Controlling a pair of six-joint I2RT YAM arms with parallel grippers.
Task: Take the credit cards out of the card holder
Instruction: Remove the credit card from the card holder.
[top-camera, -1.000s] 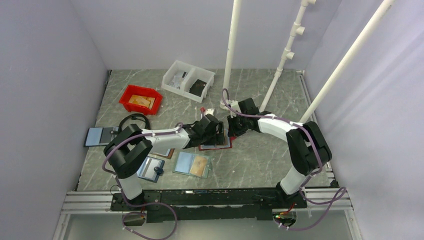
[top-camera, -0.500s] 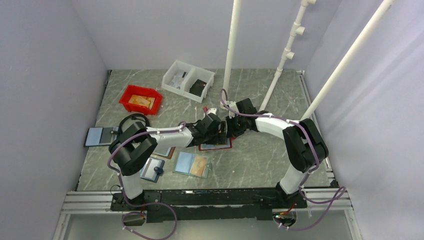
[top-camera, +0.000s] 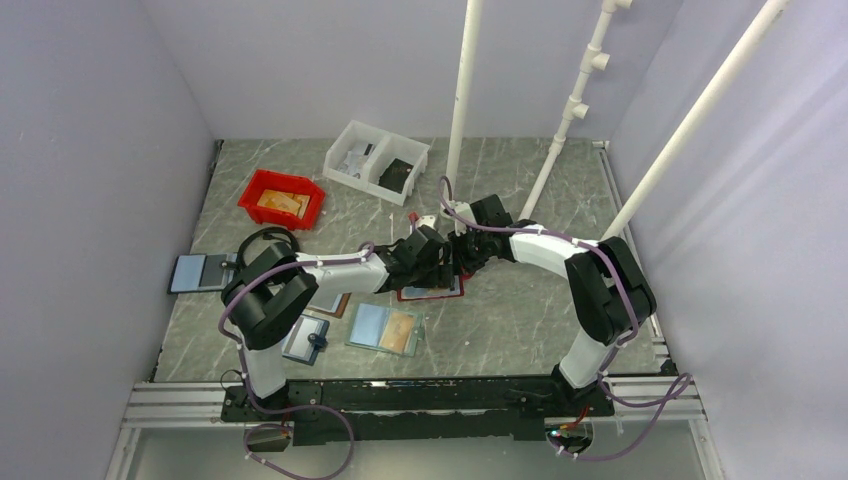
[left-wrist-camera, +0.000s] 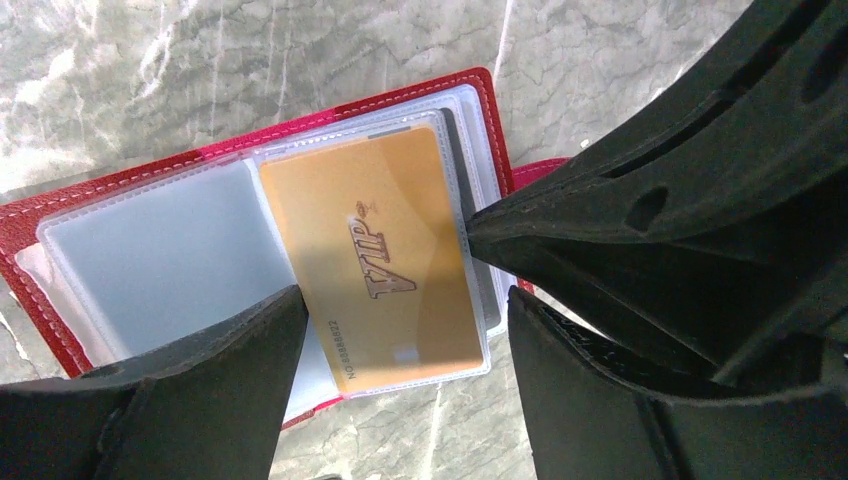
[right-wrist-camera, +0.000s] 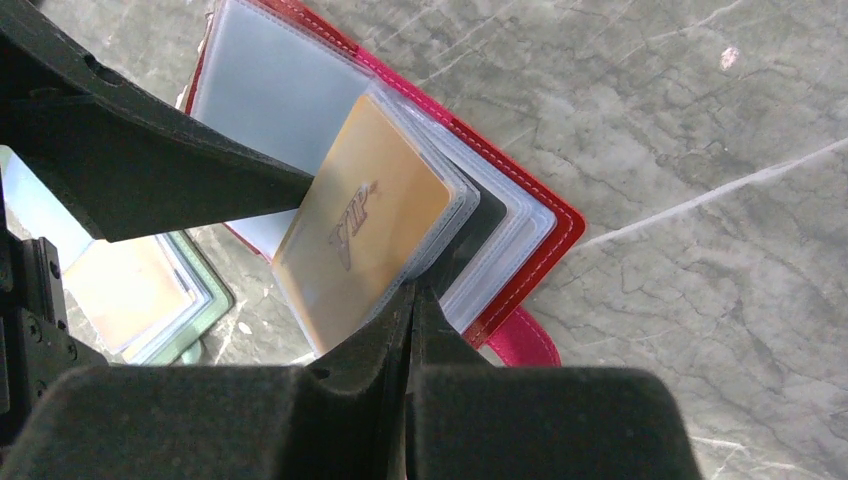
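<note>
grey marble tbl top, lilac walls, 3 wht poles

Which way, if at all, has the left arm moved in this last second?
Yes. The left arm has shifted slightly right and forward, its tip nearer the white pole, above the red card holder.

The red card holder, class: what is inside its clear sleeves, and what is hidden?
In the card holder, the top sleeve holds a gold VIP card; a pale blue-grey card fills the sleeve beside it. A dark layer peeks out beneath; lower sleeves' contents are covered.
</note>
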